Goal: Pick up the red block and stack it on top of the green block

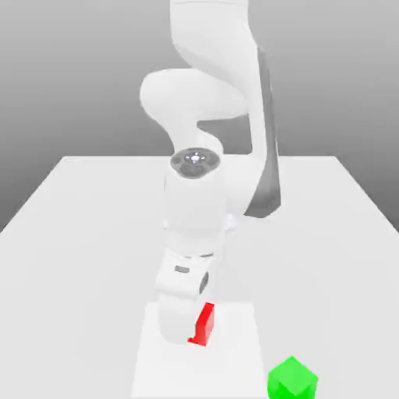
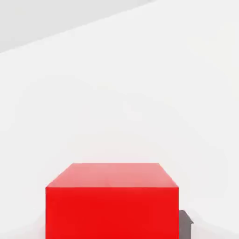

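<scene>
The red block (image 1: 206, 326) rests on the white table (image 1: 78, 218) near its front edge, mostly hidden behind my hand. My gripper (image 1: 195, 333) is lowered straight over it. In the hand view the red block (image 2: 112, 200) looms close, and a dark fingertip (image 2: 185, 223) lies flush against one of its sides; the other finger is hidden. The jaws look shut on the block, which still sits on the table. The green block (image 1: 292, 379) stands apart at the front, toward the exterior view's right of the red one.
The arm's white links (image 1: 204, 140) rise over the middle of the table behind the hand. A paler rectangular patch (image 1: 234, 366) on the tabletop lies under the red block.
</scene>
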### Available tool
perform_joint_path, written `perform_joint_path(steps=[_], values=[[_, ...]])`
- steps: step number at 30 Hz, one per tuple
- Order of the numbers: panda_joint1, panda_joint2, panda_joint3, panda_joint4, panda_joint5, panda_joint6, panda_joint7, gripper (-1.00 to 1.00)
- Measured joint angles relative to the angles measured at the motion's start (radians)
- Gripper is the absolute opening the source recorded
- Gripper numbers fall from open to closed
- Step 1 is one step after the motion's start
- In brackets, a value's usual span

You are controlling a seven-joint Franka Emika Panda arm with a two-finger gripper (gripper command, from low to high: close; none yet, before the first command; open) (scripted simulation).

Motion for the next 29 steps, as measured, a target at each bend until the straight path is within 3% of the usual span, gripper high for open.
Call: perform_joint_path(steps=[8, 19, 23, 24, 29], values=[[0.029, -0.220, -0.069, -0.023, -0.186, -0.194, 0.148, -1.00], [0.190, -0.074, 0.023, 0.348, -0.174, -0.420, 0.494, -1.00], [0.199, 0.047, 0.041, 0.392, -0.148, -0.341, 0.513, -1.00], [0.195, 0.081, 0.047, 0.395, -0.145, -0.310, 0.512, 1.00], [0.195, 0.081, 0.047, 0.395, -0.145, -0.310, 0.512, 1.00]])
